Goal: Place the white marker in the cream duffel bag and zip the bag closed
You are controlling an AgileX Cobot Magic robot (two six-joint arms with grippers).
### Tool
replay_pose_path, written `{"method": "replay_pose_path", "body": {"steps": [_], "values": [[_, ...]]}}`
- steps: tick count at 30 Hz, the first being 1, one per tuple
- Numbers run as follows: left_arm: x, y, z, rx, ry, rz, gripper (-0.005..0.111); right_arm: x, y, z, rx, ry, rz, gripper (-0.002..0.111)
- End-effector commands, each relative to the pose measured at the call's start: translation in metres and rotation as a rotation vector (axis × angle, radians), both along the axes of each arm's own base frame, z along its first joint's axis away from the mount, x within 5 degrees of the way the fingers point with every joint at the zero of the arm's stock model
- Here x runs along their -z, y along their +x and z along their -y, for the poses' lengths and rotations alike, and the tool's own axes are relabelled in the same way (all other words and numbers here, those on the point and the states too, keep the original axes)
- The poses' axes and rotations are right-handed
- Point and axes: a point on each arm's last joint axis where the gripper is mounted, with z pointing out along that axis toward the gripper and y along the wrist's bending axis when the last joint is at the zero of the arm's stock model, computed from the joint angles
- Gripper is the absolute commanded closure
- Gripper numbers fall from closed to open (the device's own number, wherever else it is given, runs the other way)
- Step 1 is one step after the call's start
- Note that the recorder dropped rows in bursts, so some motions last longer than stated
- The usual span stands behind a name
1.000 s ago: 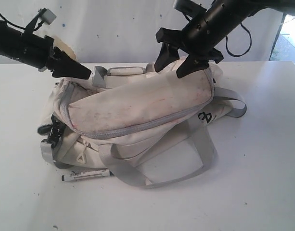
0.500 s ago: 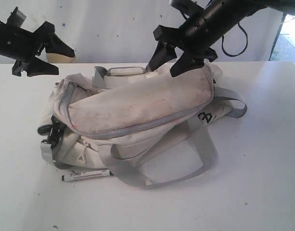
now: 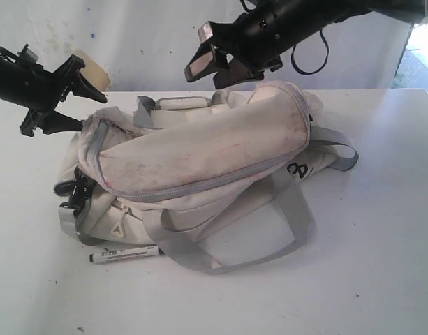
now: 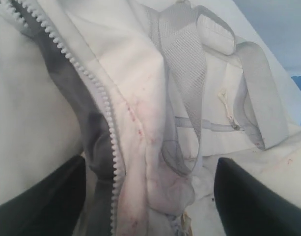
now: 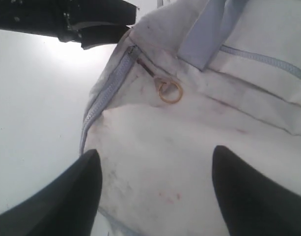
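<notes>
The cream duffel bag (image 3: 200,160) lies on its side across the middle of the white table. In front of its left end the white marker (image 3: 124,254) lies flat on the table, outside the bag. My left gripper (image 3: 91,112) stands open at the bag's left end. In the left wrist view (image 4: 150,162) a loose edge of grey zipper trim with white teeth (image 4: 108,123) runs between its fingers. My right gripper (image 3: 212,73) hangs open above the bag's back top edge. Its wrist view (image 5: 156,151) looks down on the cream fabric and a zipper pull with a gold ring (image 5: 169,91).
Grey webbing handles (image 3: 297,216) loop out over the table at the bag's front right, and a strap (image 3: 343,150) trails at its right end. Black clips (image 3: 77,192) sit at the left end. A wall stands behind the table (image 3: 381,279).
My left gripper drew back from the bag's left end, then came down beside it again. My right arm lifted off the bag's top and swung left.
</notes>
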Motion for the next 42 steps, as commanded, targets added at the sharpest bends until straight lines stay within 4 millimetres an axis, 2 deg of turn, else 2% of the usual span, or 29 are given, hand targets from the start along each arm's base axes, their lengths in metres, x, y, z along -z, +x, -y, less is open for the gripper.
{"method": "replay_pose_path", "body": {"steps": [1, 7, 12, 15, 20, 25, 31, 37, 42], "values": [[-0.002, 0.005, 0.003, -0.027, -0.035, 0.039, 0.032, -0.012, 0.000, -0.010, 0.022, 0.026, 0.103, 0.048], [-0.003, 0.004, 0.013, 0.011, -0.051, 0.058, 0.067, -0.012, 0.000, -0.028, 0.025, 0.031, 0.195, 0.048], [-0.003, 0.004, 0.020, 0.035, -0.042, 0.070, 0.089, -0.003, -0.004, -0.047, 0.001, 0.029, 0.201, 0.048], [-0.003, 0.003, 0.020, 0.040, -0.047, 0.067, 0.107, 0.008, -0.007, -0.059, -0.022, 0.022, 0.181, 0.048], [-0.009, 0.004, 0.018, 0.012, -0.162, 0.048, 0.107, 0.025, -0.009, -0.074, -0.049, 0.010, 0.156, 0.048], [-0.022, 0.002, 0.013, 0.000, -0.352, 0.028, 0.107, 0.036, -0.006, -0.086, -0.066, -0.011, 0.241, 0.048], [-0.026, 0.001, 0.004, 0.000, -0.416, 0.022, 0.107, 0.052, -0.006, -0.102, -0.104, -0.040, 0.330, 0.048], [-0.031, -0.001, 0.005, 0.022, -0.478, 0.015, 0.107, 0.054, -0.009, -0.119, -0.184, -0.095, 0.540, 0.048], [-0.032, -0.002, 0.006, 0.040, -0.488, 0.009, 0.107, 0.058, -0.004, -0.126, -0.156, -0.127, 0.654, 0.048]]}}
